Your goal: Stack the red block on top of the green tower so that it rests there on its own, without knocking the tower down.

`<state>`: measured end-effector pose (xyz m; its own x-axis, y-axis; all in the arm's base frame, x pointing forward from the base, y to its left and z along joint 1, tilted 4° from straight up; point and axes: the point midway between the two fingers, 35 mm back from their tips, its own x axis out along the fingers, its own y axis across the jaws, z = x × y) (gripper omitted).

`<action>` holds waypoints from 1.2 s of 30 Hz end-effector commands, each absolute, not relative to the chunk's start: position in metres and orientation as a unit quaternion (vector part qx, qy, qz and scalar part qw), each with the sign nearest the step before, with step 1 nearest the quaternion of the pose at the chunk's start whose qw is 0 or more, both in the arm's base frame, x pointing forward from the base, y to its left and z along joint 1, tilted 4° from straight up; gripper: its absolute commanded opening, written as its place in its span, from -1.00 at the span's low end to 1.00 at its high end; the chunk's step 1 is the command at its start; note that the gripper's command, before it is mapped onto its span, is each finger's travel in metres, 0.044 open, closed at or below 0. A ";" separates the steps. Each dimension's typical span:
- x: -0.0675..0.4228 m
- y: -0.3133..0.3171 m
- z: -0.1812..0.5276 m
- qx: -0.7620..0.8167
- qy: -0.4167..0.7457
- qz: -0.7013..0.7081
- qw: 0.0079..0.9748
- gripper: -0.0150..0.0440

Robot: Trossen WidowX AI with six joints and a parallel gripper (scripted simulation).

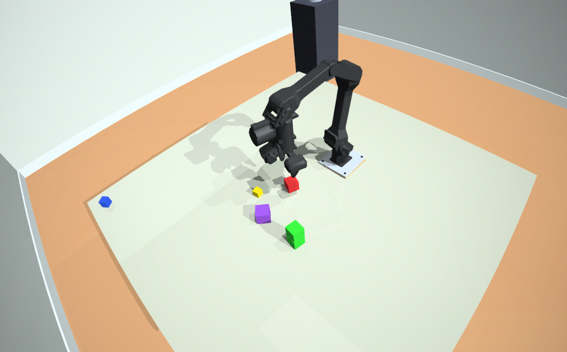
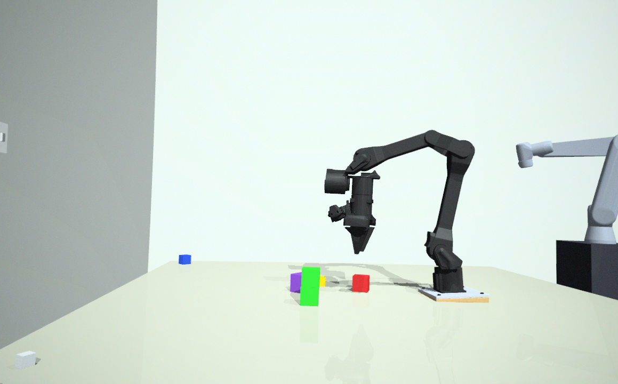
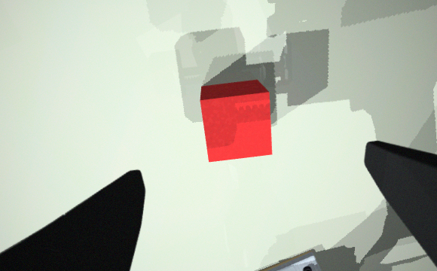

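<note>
The red block (image 1: 291, 184) (image 2: 360, 282) (image 3: 237, 122) sits on the pale table (image 1: 364, 271), on its own, with shadow across its top. The green tower (image 1: 295, 234) (image 2: 310, 286) stands upright, nearer the front of the table than the red block. My gripper (image 1: 284, 169) (image 2: 358, 249) (image 3: 255, 165) is open wide and empty. It points down and hangs a little above the red block. In the wrist view the block lies between and just ahead of the two dark fingers.
A purple block (image 1: 262, 213) (image 2: 295, 281) and a small yellow block (image 1: 257, 191) (image 2: 322, 280) lie left of the red block. A blue block (image 1: 104, 201) (image 2: 184, 258) lies at the far left edge. The arm's base (image 1: 342, 164) (image 2: 454, 293) stands behind.
</note>
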<state>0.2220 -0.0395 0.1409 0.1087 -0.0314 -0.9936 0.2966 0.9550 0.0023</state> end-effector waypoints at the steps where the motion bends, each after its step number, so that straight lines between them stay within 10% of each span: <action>1: 0.221 -0.040 0.114 0.098 0.667 -0.111 0.730 1.00; 36: 0.225 -0.039 0.057 0.098 0.668 -0.111 0.730 1.00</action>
